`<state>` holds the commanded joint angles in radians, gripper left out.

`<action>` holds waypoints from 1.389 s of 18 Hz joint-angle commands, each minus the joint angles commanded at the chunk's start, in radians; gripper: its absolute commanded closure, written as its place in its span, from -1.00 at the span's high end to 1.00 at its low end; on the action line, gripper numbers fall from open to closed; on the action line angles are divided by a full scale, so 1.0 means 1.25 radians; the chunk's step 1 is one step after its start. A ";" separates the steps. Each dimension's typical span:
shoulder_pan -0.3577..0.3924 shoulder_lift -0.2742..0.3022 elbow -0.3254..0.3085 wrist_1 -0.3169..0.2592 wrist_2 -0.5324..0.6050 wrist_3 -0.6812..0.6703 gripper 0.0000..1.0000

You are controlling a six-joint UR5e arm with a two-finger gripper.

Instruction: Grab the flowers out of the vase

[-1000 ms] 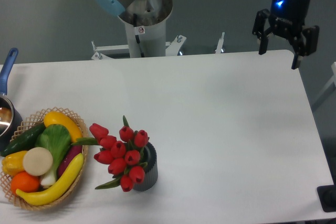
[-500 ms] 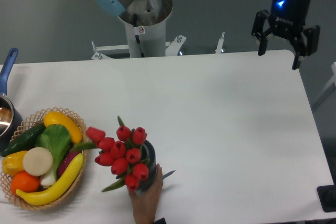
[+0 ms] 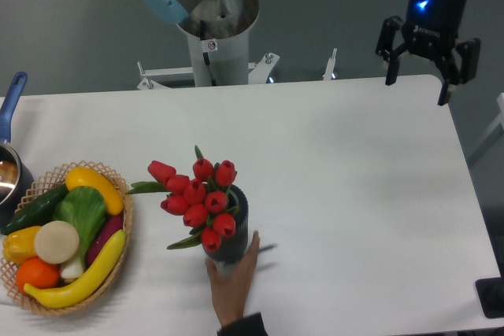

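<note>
The gripper is hanging at the upper right of the frame, above the far right corner of the white bench, with its two dark fingers spread wide and nothing between them; a blue light is glowing on the body above it. It is sitting well apart from the flowers, which are standing in the lower centre-left of the frame. The red tulip buds are leaning out toward the left over the mouth of the vase, with green leaves poking out at the left and below. The dark ribbed vase is resting upright on the bench, and a human hand is reaching in from the bottom edge, its fingers touching the base of the vase. Just left of the flowers, a woven basket is holding colourful fruit and vegetables. A metal pot with a blue handle is showing at the left edge.
</note>
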<state>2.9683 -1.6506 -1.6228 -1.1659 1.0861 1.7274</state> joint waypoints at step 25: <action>-0.143 -0.061 -0.117 0.241 -0.131 -0.389 1.00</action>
<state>2.7889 -1.7272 -1.7687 -0.8652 0.9219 1.2410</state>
